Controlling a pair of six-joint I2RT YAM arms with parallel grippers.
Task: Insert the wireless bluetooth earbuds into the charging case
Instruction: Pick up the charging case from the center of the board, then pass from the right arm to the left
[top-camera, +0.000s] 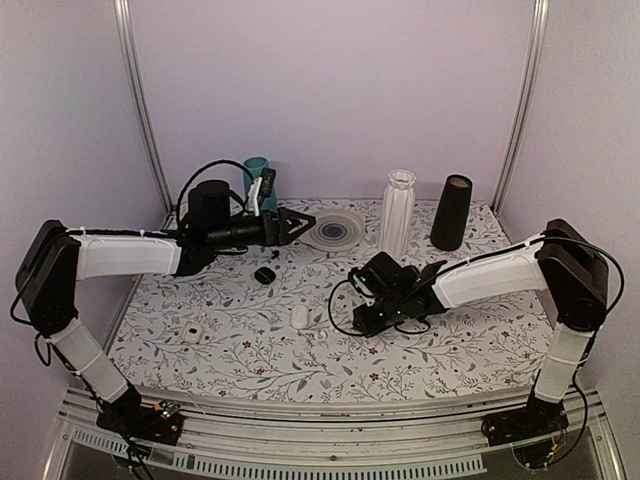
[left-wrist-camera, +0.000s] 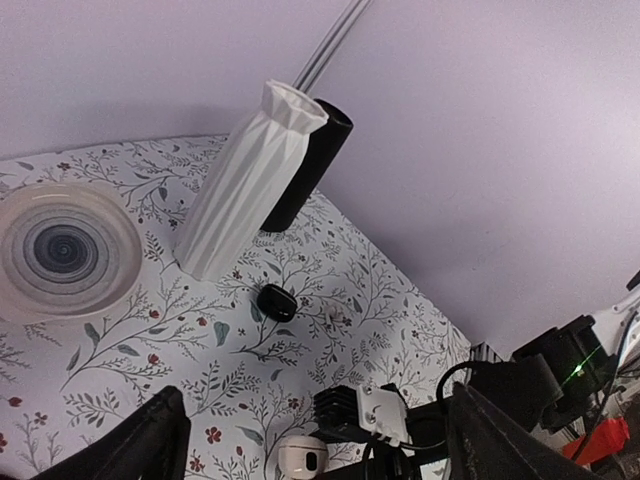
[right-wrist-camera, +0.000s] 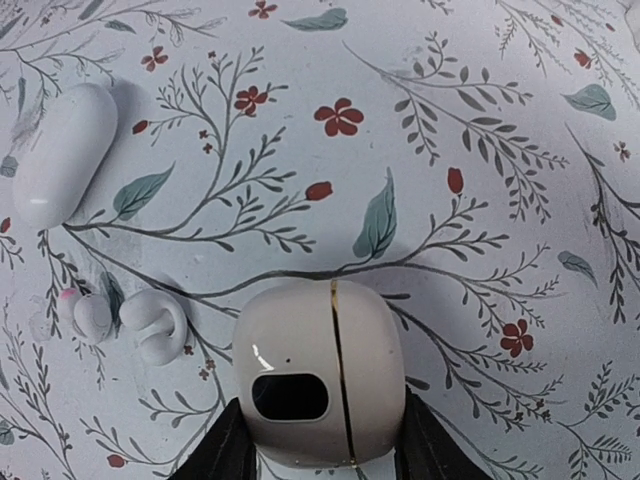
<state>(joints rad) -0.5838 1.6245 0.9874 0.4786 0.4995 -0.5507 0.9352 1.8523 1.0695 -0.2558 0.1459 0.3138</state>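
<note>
Floral-print tabletop (top-camera: 450, 350): right gripper (right-wrist-camera: 322, 432) clamps glossy cream rounded charging case (right-wrist-camera: 318, 370); left gripper (left-wrist-camera: 320, 420) spread wide, empty

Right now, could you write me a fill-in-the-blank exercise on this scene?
1. The right hand has its fingers on either side of a case whose lid is ____.
2. The left hand's jaws stand ____.
3. Beside the white vase stands a ____ cup.
Missing words: closed; open; black.
</note>
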